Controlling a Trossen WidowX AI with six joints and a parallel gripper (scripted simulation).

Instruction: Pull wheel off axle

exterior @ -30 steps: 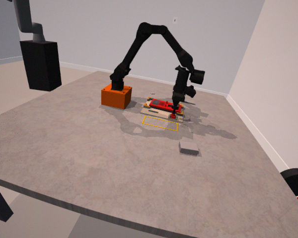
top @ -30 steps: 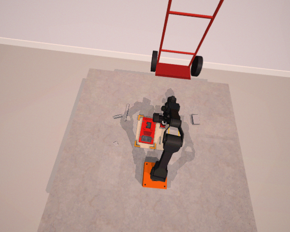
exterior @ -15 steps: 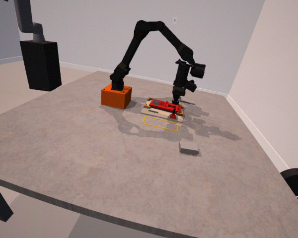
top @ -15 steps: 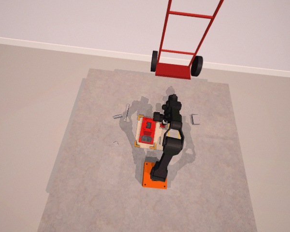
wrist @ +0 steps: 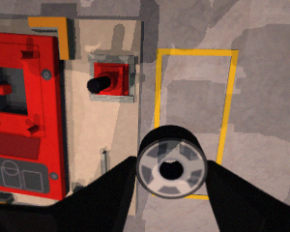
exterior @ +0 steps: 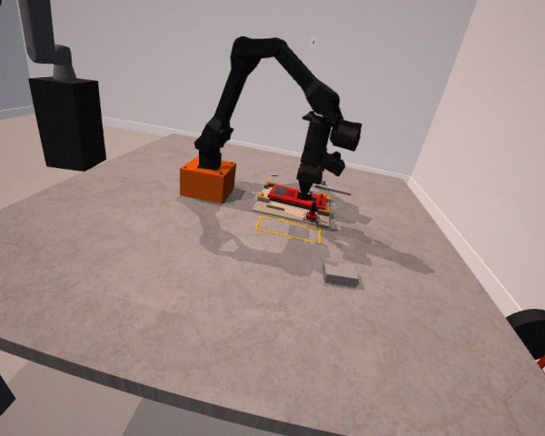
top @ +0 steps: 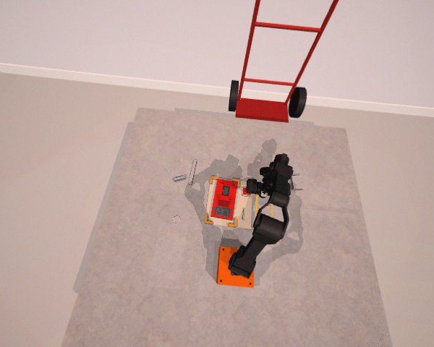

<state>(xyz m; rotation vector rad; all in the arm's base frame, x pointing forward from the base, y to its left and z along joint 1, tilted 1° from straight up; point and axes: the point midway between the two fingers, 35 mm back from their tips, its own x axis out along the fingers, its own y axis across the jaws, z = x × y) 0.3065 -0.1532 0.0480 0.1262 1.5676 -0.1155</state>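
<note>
Wheel (wrist: pixel 171 167) first: we see it clamped between the two black fingers of the gripper (wrist: pixel 170 186), its grey spoked face and dark hub hole turned toward the wrist camera — the jaws are closed on it at a middling width. It is off the axle (wrist: pixel 101 83), which stands bare as a short black post on a small red block (wrist: pixel 117 78). Relative to that axle, the wheel hangs to the side of the yellow marked area (wrist: pixel 195 116), over that outline's near corner and the edge of the pale board (wrist: pixel 97 140); we cannot tell its height above the counter (exterior: pixel 216 300). On the far side of the axle from the outline lies the big red fixture (wrist: pixel 24 111) on the same board, with an orange corner bracket (wrist: pixel 55 31) beside it. In the exterior view the arm (exterior: pixel 272 61) arches from its orange base (exterior: pixel 206 179) down to the board, the axle (exterior: pixel 312 212) just beside the outline (exterior: pixel 288 229). Well apart from the axle — past the outline — sits a small grey block (exterior: pixel 341 274).
</note>
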